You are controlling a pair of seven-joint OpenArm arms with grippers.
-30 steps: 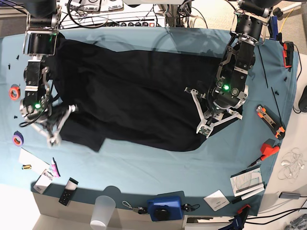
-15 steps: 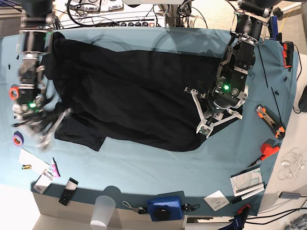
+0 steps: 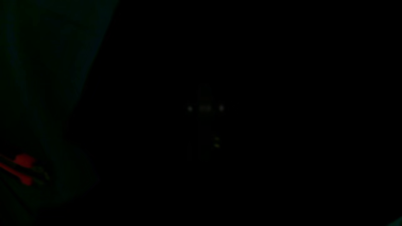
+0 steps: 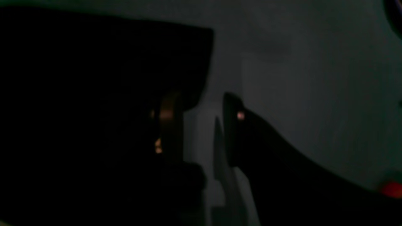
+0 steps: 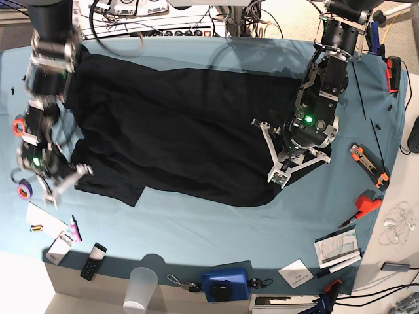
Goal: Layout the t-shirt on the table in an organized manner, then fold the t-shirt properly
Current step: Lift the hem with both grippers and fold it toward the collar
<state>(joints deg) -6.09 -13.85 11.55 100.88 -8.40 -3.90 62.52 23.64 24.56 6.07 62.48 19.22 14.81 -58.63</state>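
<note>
We see the black t-shirt spread across the middle of the teal surface, mostly flat, with one short sleeve lying toward the near left corner. No print shows on its upper side.

The left hand is held above the shirt's right edge, its white fingers clear of the fabric. Its jaws are closed; they do not pinch the cloth, and the left wrist view is almost wholly dark.

The right hand sits at the left side of the surface, just beside the sleeve edge and over bare teal cloth. In the right wrist view its two fingers stand moderately apart with pale surface visible between them; nothing is gripped. The shirt fills the left of that view.

Two tape rolls lie left of the right arm. A translucent cup and a blue box stand at the near edge.
</note>
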